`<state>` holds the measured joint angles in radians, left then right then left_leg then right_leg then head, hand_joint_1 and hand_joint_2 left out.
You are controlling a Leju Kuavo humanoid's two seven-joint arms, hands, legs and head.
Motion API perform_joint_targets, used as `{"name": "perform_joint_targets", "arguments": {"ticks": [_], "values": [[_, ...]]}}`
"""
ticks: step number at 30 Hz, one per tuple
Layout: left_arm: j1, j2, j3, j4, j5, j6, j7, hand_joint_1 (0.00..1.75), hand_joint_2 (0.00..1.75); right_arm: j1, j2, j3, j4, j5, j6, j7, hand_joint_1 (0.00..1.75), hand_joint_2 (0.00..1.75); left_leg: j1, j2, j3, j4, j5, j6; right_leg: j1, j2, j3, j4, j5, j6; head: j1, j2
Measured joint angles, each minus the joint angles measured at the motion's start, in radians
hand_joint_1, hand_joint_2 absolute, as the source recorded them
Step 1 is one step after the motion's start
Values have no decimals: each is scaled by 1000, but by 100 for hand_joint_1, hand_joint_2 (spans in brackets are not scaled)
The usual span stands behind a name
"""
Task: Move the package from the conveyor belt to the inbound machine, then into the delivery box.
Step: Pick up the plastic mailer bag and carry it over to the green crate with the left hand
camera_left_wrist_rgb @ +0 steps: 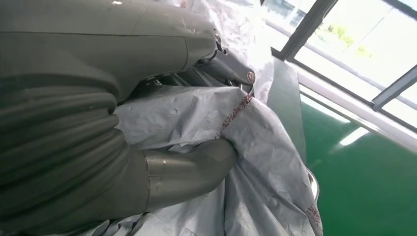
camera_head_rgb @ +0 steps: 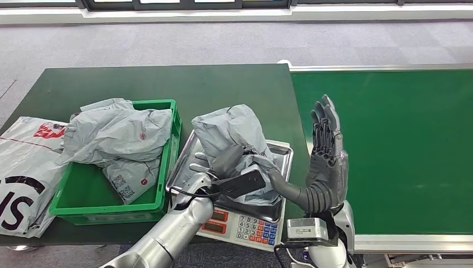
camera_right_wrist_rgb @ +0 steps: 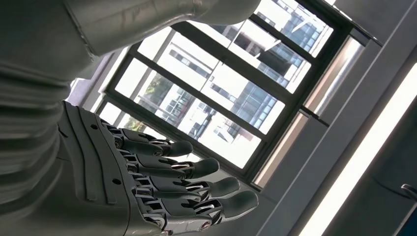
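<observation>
A crumpled grey plastic package [camera_head_rgb: 234, 131] lies on the steel tray [camera_head_rgb: 181, 162] of the inbound machine, a scale with a keypad [camera_head_rgb: 245, 223]. My left hand [camera_head_rgb: 228, 162] grips the package from the near side. In the left wrist view its thumb [camera_left_wrist_rgb: 196, 167] presses into the grey film of the package [camera_left_wrist_rgb: 265, 142], and the darker fingers wrap over the far side. My right hand [camera_head_rgb: 326, 162] stands upright just right of the scale, fingers straight and apart, holding nothing. Its thumb reaches toward the package's edge. In the right wrist view the right hand [camera_right_wrist_rgb: 147, 182] is flat against windows.
The green delivery crate [camera_head_rgb: 167, 162] sits left of the scale with several grey packages [camera_head_rgb: 120, 131] in it. A white printed bag [camera_head_rgb: 25, 162] lies at the table's left end. The green conveyor belt [camera_head_rgb: 401, 145] runs along the right.
</observation>
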<state>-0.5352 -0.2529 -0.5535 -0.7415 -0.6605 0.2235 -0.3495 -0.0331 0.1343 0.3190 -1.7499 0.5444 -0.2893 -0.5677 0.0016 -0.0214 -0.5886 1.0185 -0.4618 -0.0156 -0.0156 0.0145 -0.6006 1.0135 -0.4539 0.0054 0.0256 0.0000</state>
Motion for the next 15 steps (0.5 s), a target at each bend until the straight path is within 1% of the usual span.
{"name": "perform_joint_targets", "arguments": {"ticks": [2,3,4,6,8,9,10,12,13,15], "values": [[10,12,0,-31,-37,46,7,175,175,7,0,0,-7,1,-3,-1,0,175,0,0,0,0,0,0,0,0,0,0,0,0,0,0],[17,21,0,-58,-80,89,20,175,175,13,0,0,-11,1,-5,-2,0,175,0,0,0,0,0,0,0,0,0,0,0,0,0,0],[24,33,0,-90,-142,141,39,175,175,20,0,0,-16,1,-5,-2,0,175,0,0,0,0,0,0,0,0,0,0,0,0,0,0],[35,66,0,-175,-363,269,116,175,175,31,0,0,-24,0,-1,-3,0,175,0,0,0,0,0,0,0,0,-1,0,0,0,0,0],[37,111,-1,-270,-648,359,228,175,175,33,0,0,-26,-4,8,-4,0,175,1,0,-1,0,0,0,1,0,-1,0,0,0,0,0],[30,140,-9,-312,-751,377,300,175,175,31,0,0,-25,-7,11,-4,0,175,1,0,-1,0,1,-1,1,0,-1,0,0,-1,0,0],[14,176,-29,-351,-813,383,384,175,175,28,0,0,-24,-10,13,-4,0,175,1,0,-1,0,1,-2,1,0,-2,0,0,-1,0,0],[-39,256,-97,-411,-837,378,557,175,175,22,1,0,-20,-17,14,-4,0,175,2,1,-1,-1,2,-3,2,0,-2,1,1,-2,0,0],[-64,293,-135,-434,-837,375,615,175,175,20,2,0,-19,-19,14,-5,0,175,2,1,-1,-1,2,-3,2,0,-2,1,1,-2,0,0],[-100,347,-194,-469,-837,372,667,175,175,16,2,0,-16,-21,14,-5,0,175,2,0,-1,-1,3,-2,2,-1,-2,1,1,-2,0,0]]}}
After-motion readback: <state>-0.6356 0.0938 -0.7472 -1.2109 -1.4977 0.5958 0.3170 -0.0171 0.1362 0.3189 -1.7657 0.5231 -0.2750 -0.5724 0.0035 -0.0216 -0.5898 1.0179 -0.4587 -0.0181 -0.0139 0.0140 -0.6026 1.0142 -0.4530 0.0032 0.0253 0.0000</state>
